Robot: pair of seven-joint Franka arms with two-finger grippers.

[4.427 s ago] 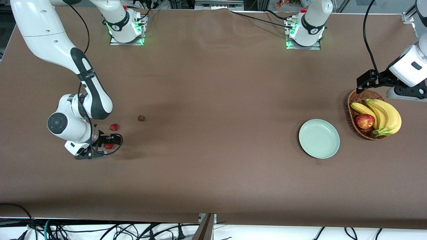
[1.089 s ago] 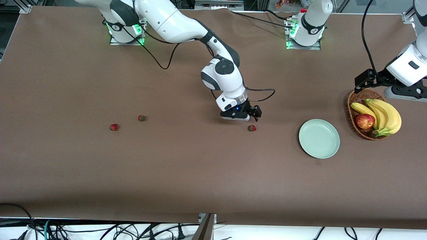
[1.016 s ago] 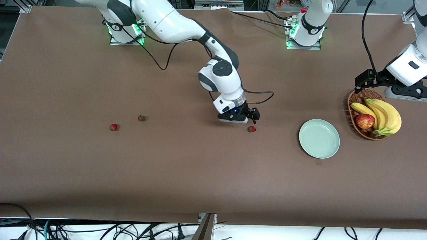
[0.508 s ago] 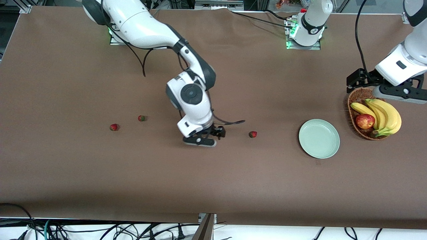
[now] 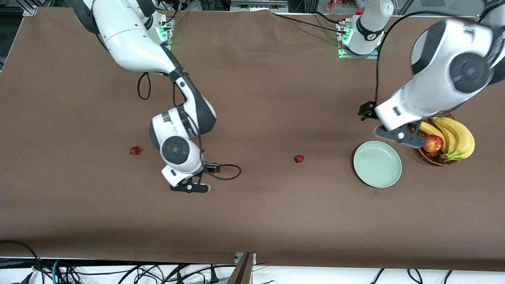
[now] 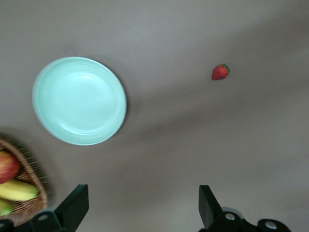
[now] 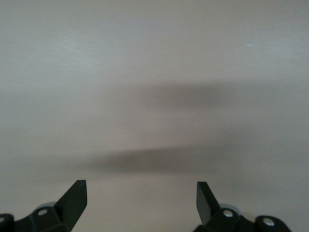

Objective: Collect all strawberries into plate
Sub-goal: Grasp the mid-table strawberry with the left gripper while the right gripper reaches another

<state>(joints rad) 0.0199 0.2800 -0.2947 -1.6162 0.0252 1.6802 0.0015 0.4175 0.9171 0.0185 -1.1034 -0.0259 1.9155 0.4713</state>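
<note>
Two strawberries show on the brown table: one [image 5: 299, 158] in the middle, also in the left wrist view [image 6: 220, 72], and one [image 5: 135, 150] toward the right arm's end. The third is hidden by the right arm. The mint-green plate [image 5: 377, 164] lies empty toward the left arm's end, also in the left wrist view [image 6: 79, 100]. My right gripper [image 5: 190, 187] is open and empty low over bare table, between the two visible berries; its wrist view [image 7: 140, 205] shows only table. My left gripper [image 5: 396, 136] [image 6: 142, 208] is open and empty, up over the plate's edge by the basket.
A brown wicker basket [image 5: 418, 118] with bananas [image 5: 457, 136] and a red apple [image 5: 432, 143] stands beside the plate at the left arm's end; it also shows in the left wrist view [image 6: 34, 203]. The right arm's cable [image 5: 230, 172] loops above the table.
The right gripper let a strawberry go in the middle of the table and swung back toward the right arm's end. The left arm came from over the basket toward the plate.
</note>
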